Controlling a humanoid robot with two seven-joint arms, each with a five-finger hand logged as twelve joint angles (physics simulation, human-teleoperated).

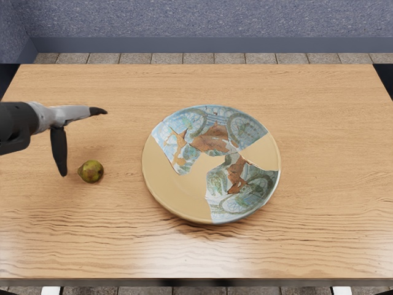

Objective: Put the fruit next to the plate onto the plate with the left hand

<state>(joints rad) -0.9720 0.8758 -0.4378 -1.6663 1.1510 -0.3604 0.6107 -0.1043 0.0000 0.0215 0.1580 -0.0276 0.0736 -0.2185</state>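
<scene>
At the left edge the left arm comes in with a dark sleeve and a grey, metal-looking wrist. The left robot hand (61, 120) hangs above the tabletop with its fingers spread and holding nothing: one dark-tipped finger (93, 111) points to the right, and another dark finger points straight down. Near the tip of that lower finger, a little to its right, lies the small round olive-green fruit (91, 171), which has a brownish patch and a dull skin. The finger seems apart from it, though I cannot tell this for sure. The fruit sits on the light brown wooden tabletop (319, 110), which is smooth and shows long wavy grain lines. It is near the plate, on its left side, but not on it. Further to the right is the wide, round, shallow ceramic plate (169, 184), glossy, with a plain sand-coloured ground and irregular patches of blue-green and rust-brown ornament that look like broken pieces. Nothing lies on the plate. In my judgement the task is at its beginning: the grasp is not yet made, and lifting the fruit, carrying it to the right and setting it down on the plate are all left. Because the fruit is small and round, it may roll away if the fingers push it from one side. The right arm does not show.
</scene>
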